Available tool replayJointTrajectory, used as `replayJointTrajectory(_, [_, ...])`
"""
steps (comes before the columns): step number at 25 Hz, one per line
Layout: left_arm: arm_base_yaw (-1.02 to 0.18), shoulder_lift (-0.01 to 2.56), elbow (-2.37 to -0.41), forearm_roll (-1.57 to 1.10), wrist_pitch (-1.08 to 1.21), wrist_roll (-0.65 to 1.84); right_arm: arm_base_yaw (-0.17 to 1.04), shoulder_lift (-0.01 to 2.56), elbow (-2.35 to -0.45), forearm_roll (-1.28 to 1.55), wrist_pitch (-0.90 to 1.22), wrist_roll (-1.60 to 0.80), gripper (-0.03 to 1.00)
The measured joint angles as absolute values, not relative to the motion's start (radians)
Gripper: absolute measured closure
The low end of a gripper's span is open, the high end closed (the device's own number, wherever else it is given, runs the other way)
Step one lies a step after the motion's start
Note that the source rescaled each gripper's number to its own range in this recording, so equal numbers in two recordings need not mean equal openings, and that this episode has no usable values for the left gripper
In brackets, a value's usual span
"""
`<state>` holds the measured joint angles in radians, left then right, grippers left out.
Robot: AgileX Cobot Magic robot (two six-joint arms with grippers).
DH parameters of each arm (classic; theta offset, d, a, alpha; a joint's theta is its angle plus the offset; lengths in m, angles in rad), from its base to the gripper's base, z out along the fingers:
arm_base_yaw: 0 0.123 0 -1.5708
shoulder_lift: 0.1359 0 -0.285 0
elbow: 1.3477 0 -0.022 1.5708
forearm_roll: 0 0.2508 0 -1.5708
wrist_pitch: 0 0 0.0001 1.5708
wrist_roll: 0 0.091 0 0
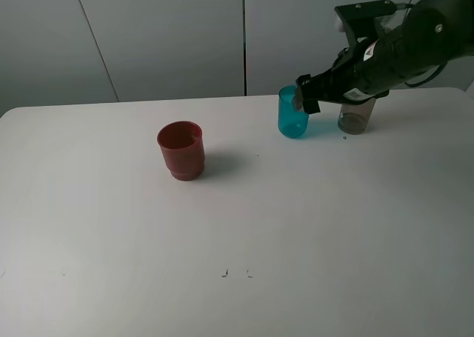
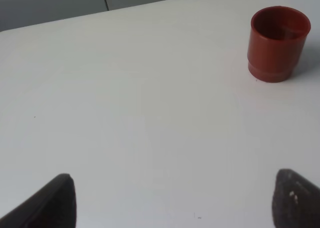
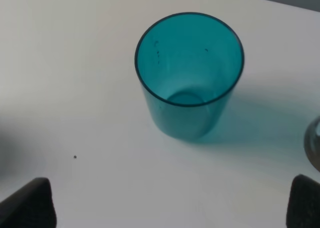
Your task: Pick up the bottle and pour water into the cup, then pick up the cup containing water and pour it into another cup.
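White bench (image 1: pixel 148 278), wide and bare-topped, carrying 3 vessels. Right arm (image 1: pixel 415 44) reaching in from the far right edge, tilted down toward the bench. Right tool (image 1: pixel 305 92) spread wide, holding nothing, poised just above the rim of the teal cup (image 1: pixel 293 113); teal cup (image 3: pixel 189 75) upright, ahead of and between the 2 dark fingertips (image 3: pixel 30 205). Smoky bottle (image 1: pixel 356 115) upright just beside the teal cup, upper part hidden by the arm. Red cup (image 1: pixel 181 149) upright, well apart toward the left. Left tool (image 2: pixel 172 200) likewise spread wide and empty, red cup (image 2: pixel 277 42) ahead of it
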<state>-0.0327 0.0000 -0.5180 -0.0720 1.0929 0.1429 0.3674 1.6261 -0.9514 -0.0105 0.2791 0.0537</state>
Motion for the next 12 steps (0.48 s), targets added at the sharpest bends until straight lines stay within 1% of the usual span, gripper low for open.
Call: replayJointTrajectory(12, [-0.033,0.000,-0.518,-0.072,1.093,0.143,0.367,1.150,-0.951,-0.060,0.847,0.020,-0.03])
